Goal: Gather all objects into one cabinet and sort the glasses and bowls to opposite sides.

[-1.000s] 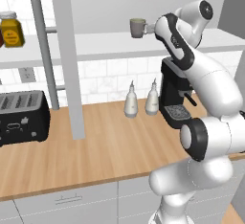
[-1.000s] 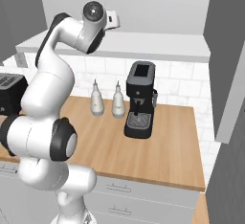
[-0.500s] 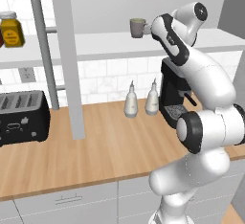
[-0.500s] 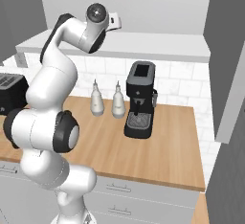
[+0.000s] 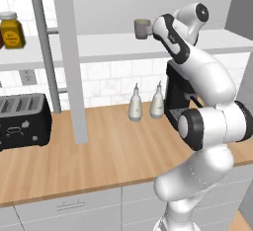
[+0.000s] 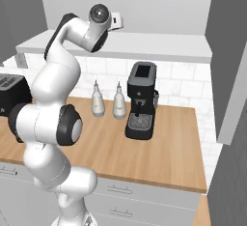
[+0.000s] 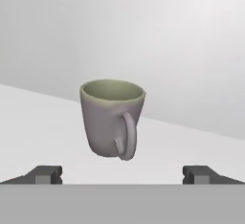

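On the white shelf (image 5: 99, 45), 1 mug (image 7: 111, 117) is faced by the gripper (image 7: 122, 174), jaws spread wide and empty; its body should be centred between them before closing.

Shelf (image 7: 43, 122) bare around mug (image 7: 111, 117); hand (image 7: 122, 174) fingers spread wide.

Mug (image 7: 112, 120) upright on shelf (image 5: 99, 45), ahead of spread tool (image 7: 122, 174) tips, counter (image 5: 108, 151) below
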